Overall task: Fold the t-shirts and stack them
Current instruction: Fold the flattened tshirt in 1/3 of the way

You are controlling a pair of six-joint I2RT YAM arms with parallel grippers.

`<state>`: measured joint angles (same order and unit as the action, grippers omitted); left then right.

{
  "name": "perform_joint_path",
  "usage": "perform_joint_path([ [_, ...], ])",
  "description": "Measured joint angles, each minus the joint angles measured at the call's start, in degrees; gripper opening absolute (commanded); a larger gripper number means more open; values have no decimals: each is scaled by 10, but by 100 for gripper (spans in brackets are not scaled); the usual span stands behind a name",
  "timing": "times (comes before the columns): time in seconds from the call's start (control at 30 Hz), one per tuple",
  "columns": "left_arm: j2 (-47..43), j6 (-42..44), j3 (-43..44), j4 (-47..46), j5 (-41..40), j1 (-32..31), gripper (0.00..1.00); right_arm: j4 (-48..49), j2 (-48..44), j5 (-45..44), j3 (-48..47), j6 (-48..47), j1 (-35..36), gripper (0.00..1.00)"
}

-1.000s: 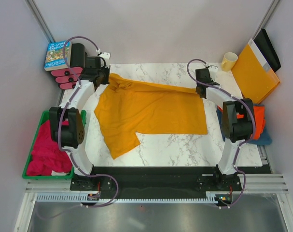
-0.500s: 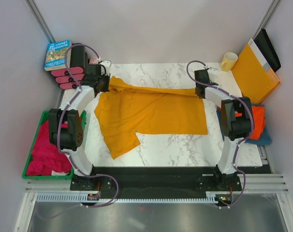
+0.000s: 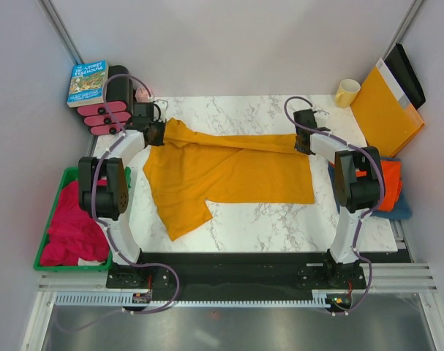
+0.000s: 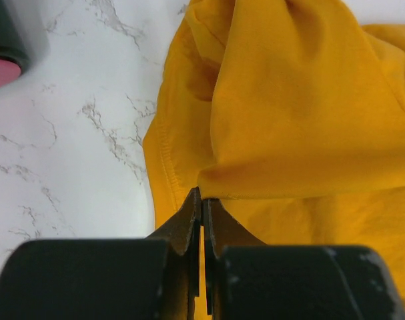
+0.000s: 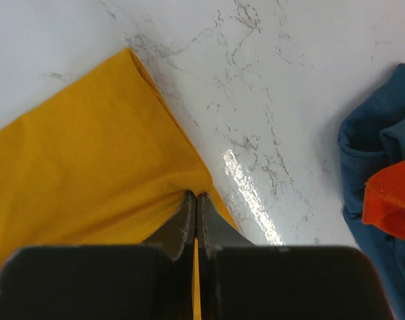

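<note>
lying spread on the marble table (image 3: 280,219), the mustard t-shirt (image 3: 236,175) filled the middle, one short sleeve pointing toward the near-left. a green bin (image 3: 64,175) sat just off the table's left edge with crumpled red cloth (image 3: 68,227) in it. at the right edge an orange-red t-shirt (image 3: 391,179) rested on a blue t-shirt (image 3: 399,210), both partly hidden behind the right arm. further back, the mustard shirt's far edge was drawn into a folded band running between the two grippers. the left gripper (image 4: 201,200) had its fingers pressed together, pinching the cloth at the far-left corner, with fabric bunched and folded over just ahead of the tips. the right gripper (image 5: 193,198) was clamped the same way, nipping the hem at the far-right corner, with a fold of cloth running away from it. beyond them, a book (image 3: 88,82) and some pink-capped black cylinders (image 3: 104,117) sat at the far-left corner, and a cream mug (image 3: 347,93) and a yellow-orange envelope (image 3: 386,110) stood at the far-right
</note>
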<state>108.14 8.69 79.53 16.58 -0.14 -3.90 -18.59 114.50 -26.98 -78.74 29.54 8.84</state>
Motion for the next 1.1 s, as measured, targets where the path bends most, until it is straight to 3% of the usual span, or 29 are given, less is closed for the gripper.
perform_joint_path([
  [0.23,16,6,0,17,0,1,3,-26,0,8,9,16,0,0],
  [0.3,21,9,0,19,0,1,16,-32,0,9,12,18,0,0],
  [0.33,23,10,0,22,0,1,35,-34,0,10,13,18,0,17],
  [0.4,26,17,1,26,0,1,58,-32,0,11,13,21,0,32],
  [0.43,26,18,2,28,-2,1,71,-27,-1,9,15,18,0,51],
  [0.53,26,17,13,30,-3,4,90,-18,-15,1,24,9,4,81],
  [0.6,26,16,24,31,-2,6,93,-15,-33,-3,22,1,9,87],
  [0.67,25,11,43,32,-2,7,92,-16,-51,-7,9,-9,17,84],
  [0.7,23,7,54,32,-1,8,90,-15,-58,-7,-2,-14,22,78],
  [0.73,21,3,64,33,5,8,86,-12,-65,-7,-12,-19,28,51],
  [0.8,18,-5,89,35,19,8,81,-5,-73,1,-27,-25,35,13],
  [0.83,18,-8,99,34,23,7,71,-1,-74,6,-36,-26,39,0],
  [0.9,22,-14,129,40,33,3,61,4,-69,17,-52,-24,42,0],
  [0.93,27,-17,146,44,37,1,48,3,-61,21,-65,-22,43,0],
  [0.97,37,-19,167,46,39,-3,42,4,-47,26,-80,-20,42,0],
  [1.1,93,-29,235,49,49,-16,36,3,23,46,-133,-14,40,0],
])
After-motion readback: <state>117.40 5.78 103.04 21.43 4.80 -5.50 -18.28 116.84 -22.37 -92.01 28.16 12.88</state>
